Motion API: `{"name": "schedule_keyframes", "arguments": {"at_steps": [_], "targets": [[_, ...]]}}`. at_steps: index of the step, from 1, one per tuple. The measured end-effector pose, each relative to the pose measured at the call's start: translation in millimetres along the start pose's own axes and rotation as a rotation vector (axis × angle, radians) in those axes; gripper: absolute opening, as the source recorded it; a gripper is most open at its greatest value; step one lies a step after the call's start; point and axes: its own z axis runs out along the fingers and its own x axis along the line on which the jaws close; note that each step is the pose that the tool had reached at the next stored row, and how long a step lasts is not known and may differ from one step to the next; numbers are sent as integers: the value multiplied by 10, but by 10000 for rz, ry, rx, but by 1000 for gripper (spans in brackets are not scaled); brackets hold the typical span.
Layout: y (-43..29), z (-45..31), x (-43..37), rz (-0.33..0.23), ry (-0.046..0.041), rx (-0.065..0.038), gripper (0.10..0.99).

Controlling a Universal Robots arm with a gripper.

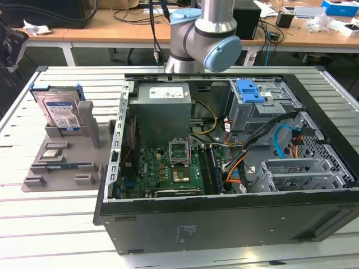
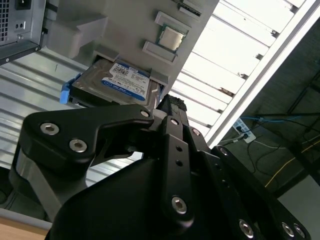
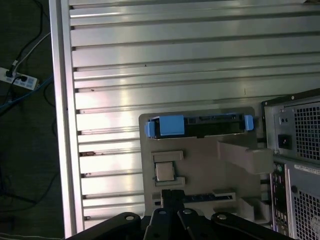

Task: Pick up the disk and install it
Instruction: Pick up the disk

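The disk is a silver drive with a white-and-blue label in a blue bracket. It stands on edge in a grey holder at the exterior view's left, beside the open computer case. The first wrist view looks down on the disk from well above, the second at a slant. My gripper hangs over the holder's near part, apart from the disk. Its fingers are shut together with nothing between them. The arm's elbow rises behind the case.
A small square chip lies on the grey holder near the disk. Inside the case a blue clip sits on the drive bay, amid cables and a motherboard. The slatted metal table ends at an edge beside the holder.
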Motion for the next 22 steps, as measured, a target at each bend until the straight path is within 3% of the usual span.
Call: {"name": "schedule_keyframes", "arguments": {"at_steps": [3, 10, 17, 22], "targets": [[0, 0, 0, -60, 2, -1, 106], [0, 0, 0, -1373, 32, -31, 106], [0, 0, 0, -2263, 53, -52, 106], [0, 0, 0, -3396, 80, -78, 106]]}}
